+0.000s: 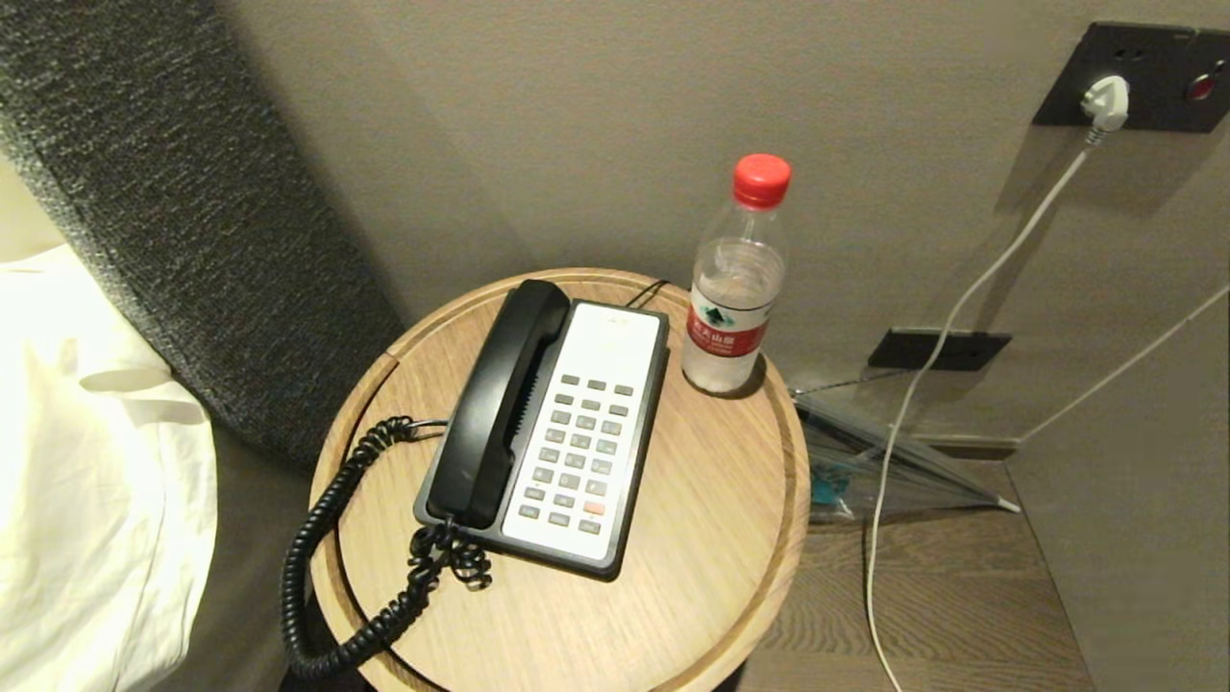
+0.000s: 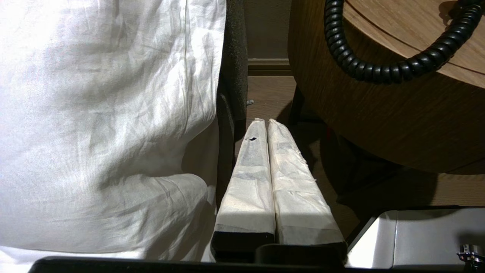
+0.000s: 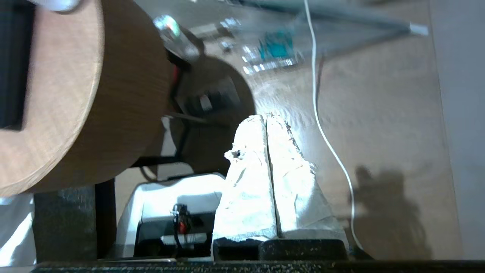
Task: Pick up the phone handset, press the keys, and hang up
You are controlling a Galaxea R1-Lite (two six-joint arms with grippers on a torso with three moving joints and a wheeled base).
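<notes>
The glossy black phone handset (image 1: 500, 404) lies in its cradle on the left side of the phone base (image 1: 586, 423), whose white face carries the grey keys (image 1: 577, 452). Its black coiled cord (image 1: 327, 538) loops over the table's left edge and shows as the cord (image 2: 379, 68) in the left wrist view. Neither arm shows in the head view. My left gripper (image 2: 264, 123) is shut and empty, low between the bed sheet and the table. My right gripper (image 3: 264, 118) is shut and empty too, low beside the table's right flank above the floor.
The phone sits on a round wooden side table (image 1: 711, 538). A water bottle with a red cap (image 1: 735, 288) stands behind the phone at the right. White bedding (image 1: 86, 481) and a dark headboard (image 1: 192, 211) are at the left. A white cable (image 1: 922, 384) hangs from a wall socket.
</notes>
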